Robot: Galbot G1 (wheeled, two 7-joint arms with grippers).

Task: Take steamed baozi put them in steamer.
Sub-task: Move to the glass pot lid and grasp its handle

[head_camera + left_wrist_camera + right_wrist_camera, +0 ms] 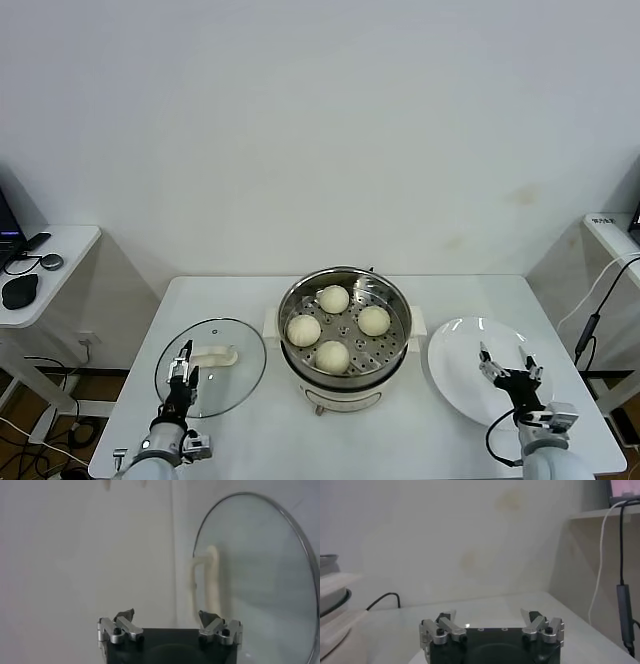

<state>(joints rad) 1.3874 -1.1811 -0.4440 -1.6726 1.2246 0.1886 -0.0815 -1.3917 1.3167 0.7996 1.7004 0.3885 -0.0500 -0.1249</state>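
No brand, label or legible writing anywhere on the steamer (345,336), the lid (211,366) or the plate (480,368).

Left gripper (181,371) low at the near left of the table (240,295), over the near edge of the glass lid, fingers spread apart, nothing between them; in the left wrist view the two fingertips (124,616) wide apart with the lid's white handle (207,582) just ahead. Right gripper (507,367) low at the near right, over the near part of the white plate, fingers likewise apart and holding nothing; in the right wrist view both fingertips (448,617) well separated above the white tabletop, steamer edge (332,600) off to one side.

Four baozi (334,298) inside the steamer at table centre, resting on the perforated tray, spaced in a diamond: one far, one near (332,355), one left (303,329), one right (373,320). Lid flat on the table left of the steamer, plate right of it. Side table with a black mouse (19,291) at far left; a cable (595,310) hanging at far right.
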